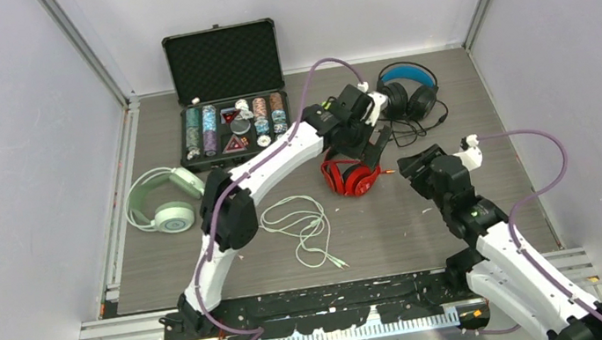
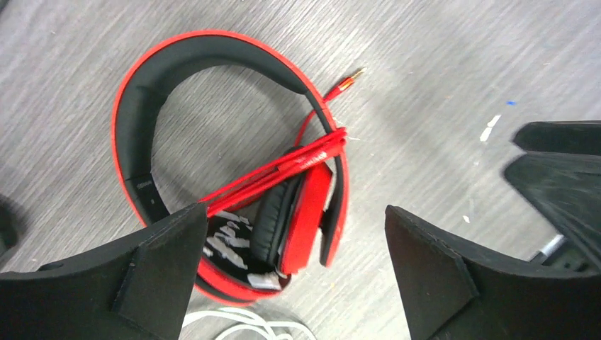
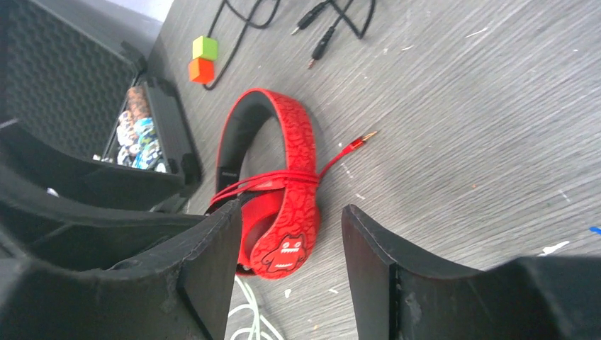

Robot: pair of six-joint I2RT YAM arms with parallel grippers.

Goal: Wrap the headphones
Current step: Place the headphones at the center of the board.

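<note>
The red headphones (image 1: 350,176) (image 2: 212,48) (image 3: 287,156) lie flat mid-table, their red cable wound round the band and ear cups, the gold plug (image 2: 351,78) (image 3: 363,139) sticking out on the table. My left gripper (image 1: 369,144) (image 2: 295,212) hangs open just above them, holding nothing. My right gripper (image 1: 414,161) (image 3: 292,209) is open to their right, also holding nothing. The black headphones with a blue band (image 1: 410,88) sit at the back right. The mint-green headphones (image 1: 164,200) lie at the left, and a loose white cable (image 1: 301,228) lies in front.
An open black case of poker chips (image 1: 229,91) (image 3: 152,134) stands at the back. Green (image 3: 204,47) and orange (image 3: 200,69) cubes and black cable ends (image 3: 333,21) lie behind the red pair. Grey walls close in three sides.
</note>
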